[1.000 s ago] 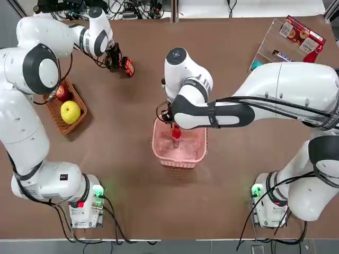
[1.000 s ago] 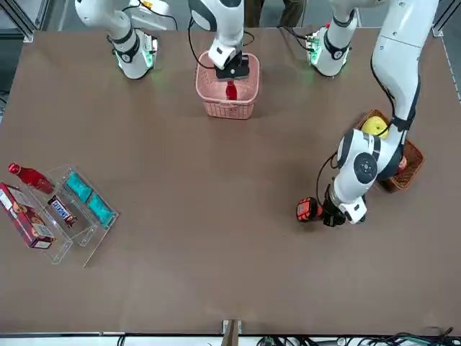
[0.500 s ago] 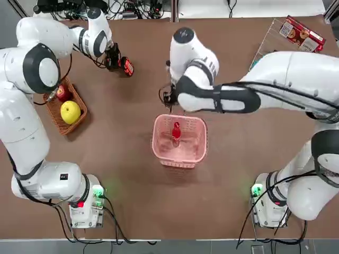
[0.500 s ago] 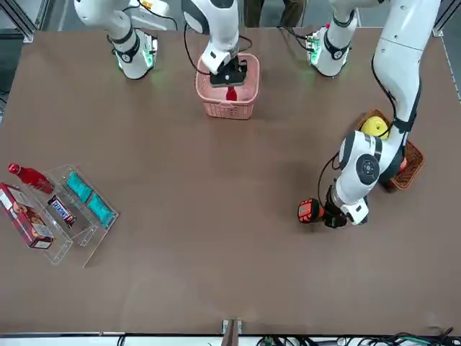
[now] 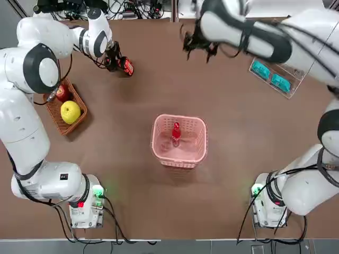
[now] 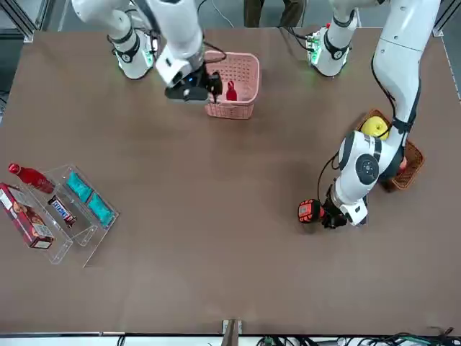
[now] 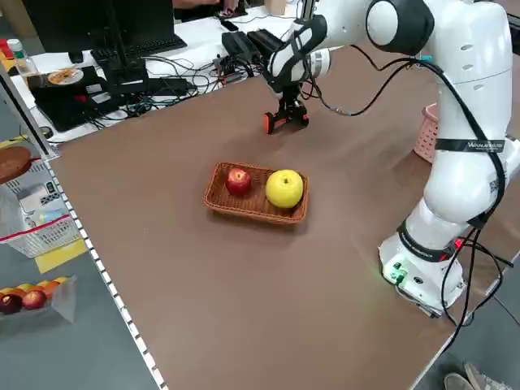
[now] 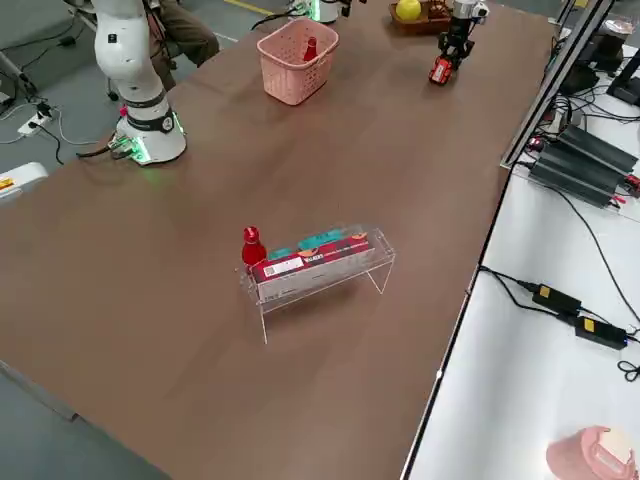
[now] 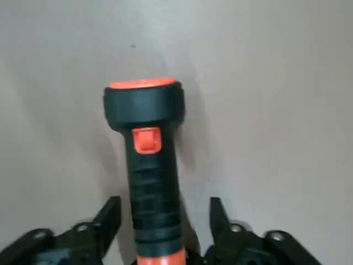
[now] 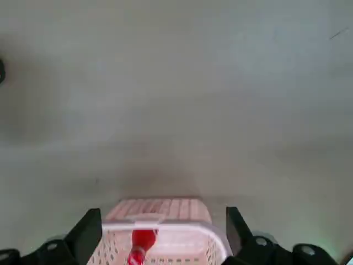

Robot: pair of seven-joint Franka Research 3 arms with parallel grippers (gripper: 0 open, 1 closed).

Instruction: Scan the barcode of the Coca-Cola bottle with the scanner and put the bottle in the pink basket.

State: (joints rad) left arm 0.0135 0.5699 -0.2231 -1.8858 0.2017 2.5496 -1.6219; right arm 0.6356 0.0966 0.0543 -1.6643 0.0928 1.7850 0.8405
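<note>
The Coca-Cola bottle (image 5: 176, 133) stands inside the pink basket (image 5: 180, 161) in the middle of the table, with nothing gripping it; it also shows in the front view (image 6: 231, 91). My right gripper (image 5: 198, 49) hangs open and empty well above the table, beyond the basket's far side. Its wrist view looks down on the basket (image 10: 165, 210) and the bottle (image 10: 142, 245). The scanner (image 5: 127, 66) lies on the table at the far left. My left gripper (image 9: 164, 218) is open, its fingers standing clear on either side of the scanner's handle (image 9: 151, 182).
A brown wicker basket (image 5: 57, 119) with an apple and a yellow fruit sits at the left edge. A clear rack (image 6: 72, 209) with snack packs stands at the far right, with a second red bottle (image 6: 29, 175) on it.
My right gripper let go of the bottle in the basket, opened, rose and swung away toward the far side. My left gripper opened off the scanner's handle.
</note>
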